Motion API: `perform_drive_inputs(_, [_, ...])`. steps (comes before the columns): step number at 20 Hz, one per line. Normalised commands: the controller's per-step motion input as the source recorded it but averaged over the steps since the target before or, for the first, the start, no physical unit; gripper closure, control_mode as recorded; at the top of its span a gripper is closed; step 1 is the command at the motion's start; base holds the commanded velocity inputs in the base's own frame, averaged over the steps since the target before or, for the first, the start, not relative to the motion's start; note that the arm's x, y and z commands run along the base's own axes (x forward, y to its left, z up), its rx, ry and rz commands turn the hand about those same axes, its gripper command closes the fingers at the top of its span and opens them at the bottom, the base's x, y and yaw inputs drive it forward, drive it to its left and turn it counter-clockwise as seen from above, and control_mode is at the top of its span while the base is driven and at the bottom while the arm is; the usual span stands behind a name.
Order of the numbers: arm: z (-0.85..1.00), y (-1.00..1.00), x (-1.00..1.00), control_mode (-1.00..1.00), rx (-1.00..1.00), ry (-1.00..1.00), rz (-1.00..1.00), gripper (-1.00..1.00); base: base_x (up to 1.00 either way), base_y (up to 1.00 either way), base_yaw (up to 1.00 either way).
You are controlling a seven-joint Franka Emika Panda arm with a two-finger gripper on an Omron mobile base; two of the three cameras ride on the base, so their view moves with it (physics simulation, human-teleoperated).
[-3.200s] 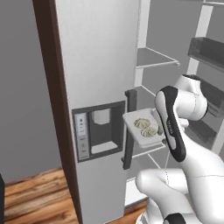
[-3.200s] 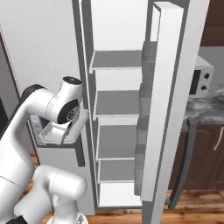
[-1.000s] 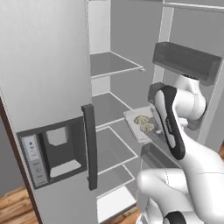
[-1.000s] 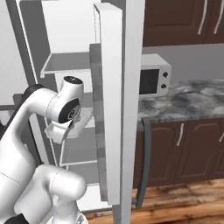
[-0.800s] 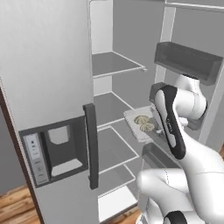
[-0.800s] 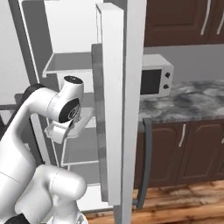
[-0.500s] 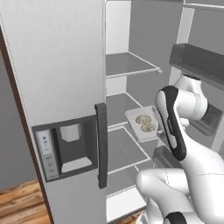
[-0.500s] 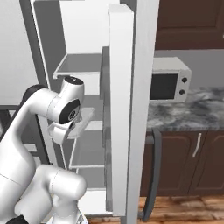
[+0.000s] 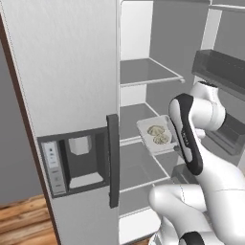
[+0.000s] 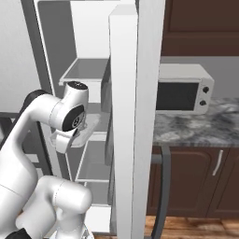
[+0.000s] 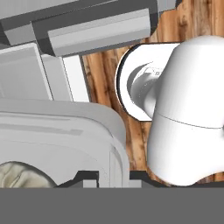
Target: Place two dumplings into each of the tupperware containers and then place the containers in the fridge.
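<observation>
Hand view: gripper (image 11: 113, 175) is clenching the rim of the whitish tupperware container (image 11: 65, 131); jaws are pinching the near wall, tips dark either side of it. One dumpling (image 11: 17, 173) is peeking at the lower left inside the tray, pale beige w/ pleats. Wood floor is showing below, so the tray is hanging in air, not resting on anything.

Left base view: arm is holding the container (image 9: 154, 135) roughly level, just in front of the open fridge (image 9: 143, 72) interior, approx at middle-shelf height. Two dumplings (image 9: 159, 134) are sitting in it, side by side, touching or nearly so. Tray looks shallow, rounded corners, light-coloured. Closed fridge door w/ dispenser panel (image 9: 76, 160) is standing to the left, nearer the camera.

Right base view: tray edge (image 10: 86, 127) is poking out beside the wrist, in front of the shelves; open door edge is blocking much of the interior.

Progress, judged: this container is filled w/ its two, and is being brought to the fridge, not yet set down. Remaining for it: push in over a shelf, lower, let go. No second container can be seen in these frames. Shelves that can be seen look bare.

Further back: microwave (image 10: 182, 93) on a marbled counter (image 10: 200, 128), dark cabinets under.
</observation>
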Motion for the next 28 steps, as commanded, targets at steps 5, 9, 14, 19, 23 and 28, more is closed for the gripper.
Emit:
perform_drive_inputs(5, [0.0, 0.0, 0.0, 1.0, 0.0, 0.0, 0.0, 1.0, 0.0, 0.0, 0.01])
perform_drive_inputs(9, [0.0, 0.11, 0.0, -1.0, 0.0, -0.1, 0.0, 1.0, 0.0, 0.02, 0.0])
perform_drive_inputs(14, [0.52, 0.16, -0.02, -1.0, -0.04, -0.25, 0.0, 1.0, 0.0, 0.0, 0.0])
perform_drive_inputs(19, [0.63, -0.01, 0.02, -1.0, -0.06, -0.16, 0.0, 1.0, 0.0, 0.0, 0.0])
perform_drive_inputs(23, [0.47, 0.0, 0.15, -1.0, -0.04, -0.06, 0.04, 1.0, 0.0, 0.0, 0.0])
perform_drive_inputs(28, [0.25, -0.06, 0.5, -1.0, 0.0, -0.07, 0.14, 1.0, 0.0, 0.0, 0.0])
